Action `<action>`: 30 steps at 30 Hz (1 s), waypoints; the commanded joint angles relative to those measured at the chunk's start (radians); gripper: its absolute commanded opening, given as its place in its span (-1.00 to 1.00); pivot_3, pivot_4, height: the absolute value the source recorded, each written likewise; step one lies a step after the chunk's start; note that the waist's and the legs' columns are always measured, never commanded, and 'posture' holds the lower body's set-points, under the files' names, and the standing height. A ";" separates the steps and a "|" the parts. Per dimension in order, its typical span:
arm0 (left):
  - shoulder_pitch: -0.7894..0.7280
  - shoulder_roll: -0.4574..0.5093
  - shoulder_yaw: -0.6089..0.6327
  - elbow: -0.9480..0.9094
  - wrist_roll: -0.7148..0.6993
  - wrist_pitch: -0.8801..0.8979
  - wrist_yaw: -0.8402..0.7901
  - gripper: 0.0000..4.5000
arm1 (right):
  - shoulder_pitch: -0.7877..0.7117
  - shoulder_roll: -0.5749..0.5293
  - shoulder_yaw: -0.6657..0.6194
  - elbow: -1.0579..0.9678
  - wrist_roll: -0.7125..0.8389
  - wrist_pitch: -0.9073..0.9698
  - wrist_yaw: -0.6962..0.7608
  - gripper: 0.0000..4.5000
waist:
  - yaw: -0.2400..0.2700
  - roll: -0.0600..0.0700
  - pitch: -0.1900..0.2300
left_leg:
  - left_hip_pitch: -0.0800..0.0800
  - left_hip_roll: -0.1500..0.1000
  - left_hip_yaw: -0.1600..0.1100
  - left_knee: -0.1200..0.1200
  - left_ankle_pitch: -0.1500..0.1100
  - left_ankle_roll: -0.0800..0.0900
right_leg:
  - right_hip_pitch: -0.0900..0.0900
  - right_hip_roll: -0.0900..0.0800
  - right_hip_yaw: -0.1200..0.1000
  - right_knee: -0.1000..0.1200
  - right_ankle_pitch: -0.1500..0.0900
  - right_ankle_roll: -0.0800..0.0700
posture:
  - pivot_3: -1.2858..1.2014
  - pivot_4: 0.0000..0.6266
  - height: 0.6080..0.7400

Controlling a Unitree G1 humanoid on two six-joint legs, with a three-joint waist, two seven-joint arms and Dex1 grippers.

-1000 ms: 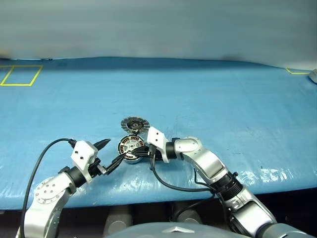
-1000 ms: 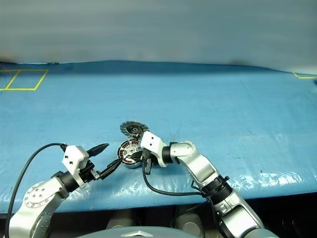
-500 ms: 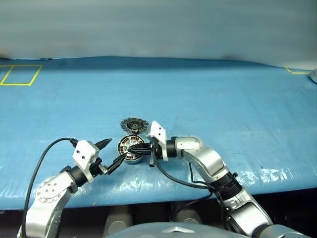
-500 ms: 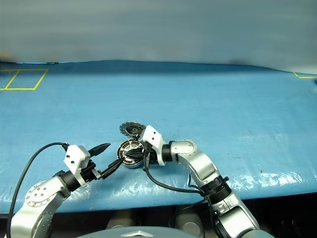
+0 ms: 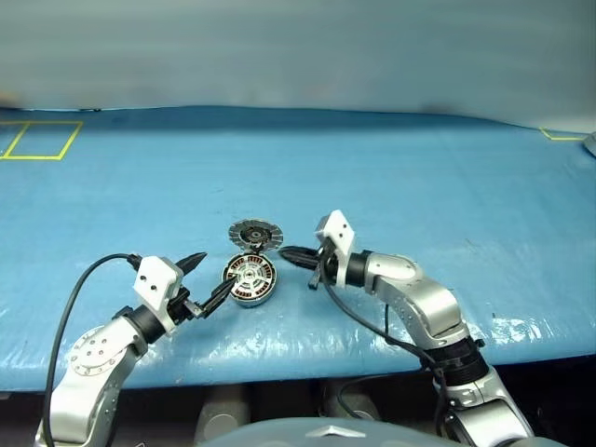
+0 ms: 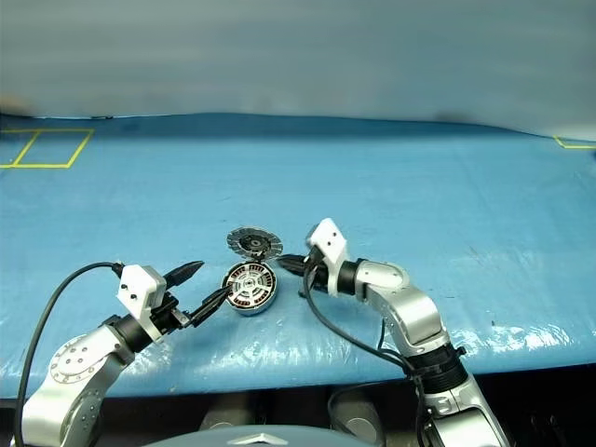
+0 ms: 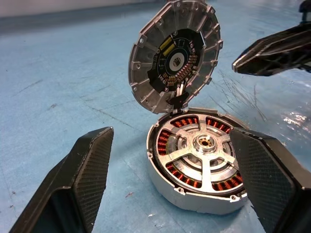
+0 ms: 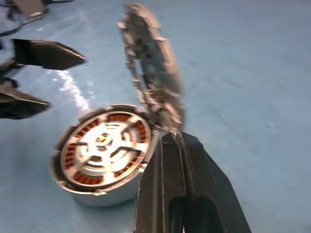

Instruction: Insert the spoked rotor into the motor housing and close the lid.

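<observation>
Right tool (image 5: 285, 252) (fingers together) now withdrawn just right of motor housing (image 5: 250, 279), left tool (image 5: 214, 278) spread beside it.

Motor housing (image 7: 197, 165) standing on the blue table surface (image 7: 63, 92), its top uncovered. The spoked rotor (image 7: 204, 158) sits inside the housing, silver spokes radiating from a central hub over copper-coloured windings. The lid (image 7: 175, 53) stands tilted up from the housing's far edge, joined there, its inner face with a dark centre turned toward the housing. Fingers (image 7: 80, 182) of the left gripper (image 7: 180, 187) flank the housing, spread wide and apart from it. Tip of the right gripper (image 7: 274, 51) lies just right of the housing, beside the lid, fingers together.
</observation>
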 commanded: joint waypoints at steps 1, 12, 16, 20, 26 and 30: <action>-0.013 -0.001 -0.004 -0.022 -0.015 -0.002 -0.011 0.82 | -0.031 0.035 -0.047 0.035 -0.006 -0.010 -0.072 -0.98 | -0.003 0.000 0.000 | 0.000 0.000 0.000 0.000 0.000 0.000 | 0.000 0.000 0.000 0.000 0.000 0.000 | 0.03 -0.52 1.00; -0.070 0.015 -0.005 0.010 -0.049 -0.006 -0.094 0.82 | -0.206 0.142 0.034 0.156 -0.010 -0.086 0.014 -0.98 | -0.005 0.001 0.000 | -0.002 0.000 -0.001 -0.001 0.000 0.000 | -0.002 0.001 0.000 0.000 0.001 0.001 | 0.03 -0.52 1.00; -0.067 0.037 0.017 0.016 -0.031 -0.015 -0.093 0.82 | -0.250 0.127 0.116 0.164 -0.035 -0.117 0.114 -0.98 | -0.007 0.001 0.001 | -0.002 0.000 -0.001 -0.001 0.000 0.000 | -0.002 0.001 0.000 0.000 0.001 0.001 | 0.03 -0.52 1.00; -0.040 0.042 0.037 0.005 -0.035 -0.017 -0.092 0.82 | -0.237 0.090 0.172 0.122 -0.022 -0.122 0.207 -0.98 | -0.006 0.001 0.001 | -0.001 0.000 -0.001 -0.001 0.000 0.000 | -0.002 0.001 0.000 0.000 0.001 0.001 | 0.03 -0.52 1.00; 0.023 0.033 0.045 -0.036 -0.074 0.005 -0.096 0.82 | -0.174 0.061 0.227 0.091 -0.048 -0.128 0.236 -0.98 | -0.006 0.001 0.001 | -0.001 0.001 -0.001 -0.002 0.000 0.000 | -0.002 0.000 0.000 0.000 0.000 0.000 | 0.03 -0.52 1.00; 0.013 0.029 0.028 -0.055 -0.071 0.025 -0.076 0.82 | -0.149 0.032 0.303 0.119 -0.156 -0.198 0.215 -0.98 | -0.006 0.001 0.001 | -0.001 0.001 0.000 -0.001 0.000 0.000 | -0.001 0.000 0.000 0.001 0.000 0.000 | 0.03 -0.52 1.00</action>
